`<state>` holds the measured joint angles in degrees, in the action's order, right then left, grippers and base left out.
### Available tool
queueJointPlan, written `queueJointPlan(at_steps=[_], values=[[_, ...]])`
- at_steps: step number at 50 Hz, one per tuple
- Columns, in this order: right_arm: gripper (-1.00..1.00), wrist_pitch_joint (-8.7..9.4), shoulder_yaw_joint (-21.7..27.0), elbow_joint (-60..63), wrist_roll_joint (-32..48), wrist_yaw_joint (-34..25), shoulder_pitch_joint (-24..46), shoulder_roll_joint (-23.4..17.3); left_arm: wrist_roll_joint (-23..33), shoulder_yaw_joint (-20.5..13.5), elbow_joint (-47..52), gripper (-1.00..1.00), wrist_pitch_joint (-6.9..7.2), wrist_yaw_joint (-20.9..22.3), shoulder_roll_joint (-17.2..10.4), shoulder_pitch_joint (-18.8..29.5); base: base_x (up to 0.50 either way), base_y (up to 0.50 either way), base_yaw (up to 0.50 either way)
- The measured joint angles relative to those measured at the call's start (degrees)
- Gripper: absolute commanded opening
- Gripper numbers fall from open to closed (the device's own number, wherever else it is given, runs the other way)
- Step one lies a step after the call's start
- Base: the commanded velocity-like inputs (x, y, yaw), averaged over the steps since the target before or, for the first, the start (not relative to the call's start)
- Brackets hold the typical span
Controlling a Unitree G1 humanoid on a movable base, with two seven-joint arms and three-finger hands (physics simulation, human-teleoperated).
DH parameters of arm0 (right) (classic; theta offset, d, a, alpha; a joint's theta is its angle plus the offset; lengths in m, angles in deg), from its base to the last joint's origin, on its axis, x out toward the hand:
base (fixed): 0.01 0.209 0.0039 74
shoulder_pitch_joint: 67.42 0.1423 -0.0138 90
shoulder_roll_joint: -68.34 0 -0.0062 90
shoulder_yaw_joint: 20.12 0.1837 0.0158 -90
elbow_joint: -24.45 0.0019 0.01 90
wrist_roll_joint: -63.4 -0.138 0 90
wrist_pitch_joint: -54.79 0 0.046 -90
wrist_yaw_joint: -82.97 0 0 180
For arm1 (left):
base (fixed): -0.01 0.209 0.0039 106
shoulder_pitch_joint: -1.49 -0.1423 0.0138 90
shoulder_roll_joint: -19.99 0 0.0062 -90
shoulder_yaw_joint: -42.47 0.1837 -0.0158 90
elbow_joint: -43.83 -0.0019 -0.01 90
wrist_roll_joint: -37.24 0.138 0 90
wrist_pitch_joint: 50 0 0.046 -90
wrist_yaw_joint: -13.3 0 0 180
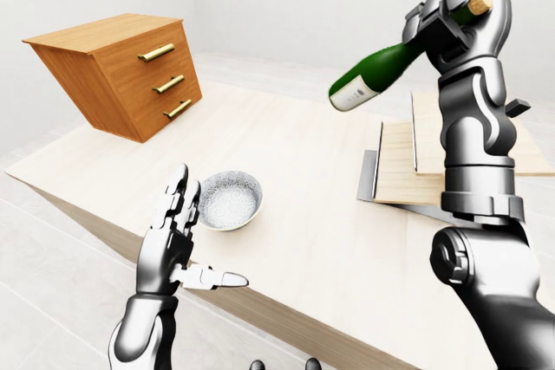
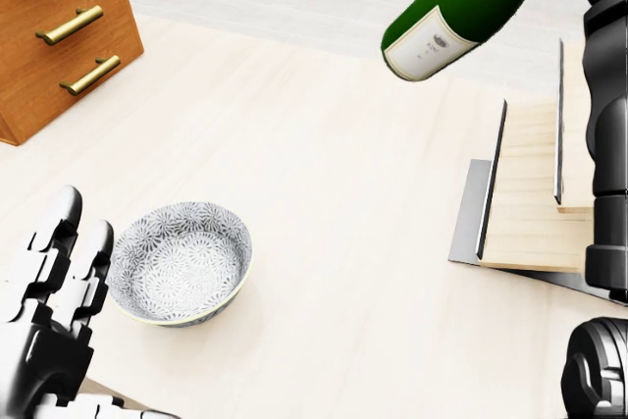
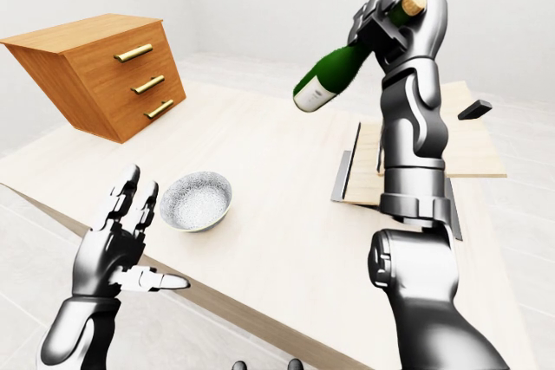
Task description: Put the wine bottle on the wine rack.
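My right hand (image 1: 460, 15) is shut on the neck of a green wine bottle (image 1: 381, 73) with a white label and a cork. It holds the bottle high in the air, tilted with its base down to the left, above the table. The bottle also shows at the top of the head view (image 2: 461, 12). The wine rack (image 1: 408, 162), a light wood board with dark metal rails, lies on the table at the right, partly hidden by my right arm. My left hand (image 1: 178, 231) is open and empty at the lower left, next to the bowl.
A patterned grey bowl (image 1: 228, 199) sits on the light wood table (image 1: 295, 153) near its lower edge. A tilted wooden chest of drawers (image 1: 121, 71) with brass handles stands at the table's upper left. A small dark object (image 3: 475, 110) shows against the rack.
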<state>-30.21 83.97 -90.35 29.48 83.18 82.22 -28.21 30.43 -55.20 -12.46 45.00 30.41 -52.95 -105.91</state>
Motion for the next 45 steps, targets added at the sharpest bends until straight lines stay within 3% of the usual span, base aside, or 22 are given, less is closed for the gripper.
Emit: queueJointPlan(at_steps=[19, 33, 45], values=[[-1.00, 0.00, 2.2, -10.3, -3.0, -5.2, 6.8, -11.7, -0.8, -1.7, 1.5, 1.00, 0.00, 0.0, -0.5, 1.2, 0.00, 0.00, 0.00], [-1.00, 0.00, 6.8, -7.7, -10.5, -3.6, 2.1, -17.6, -0.3, -1.9, 3.1, 1.00, 0.00, -0.3, -0.1, 1.2, 0.00, 0.00, 0.00], [-1.00, 0.00, 10.3, -2.7, -19.5, -0.2, -5.5, -20.2, 0.4, -1.2, 3.6, 1.00, 0.00, -0.8, 0.1, 1.4, 0.00, 0.00, 0.00]])
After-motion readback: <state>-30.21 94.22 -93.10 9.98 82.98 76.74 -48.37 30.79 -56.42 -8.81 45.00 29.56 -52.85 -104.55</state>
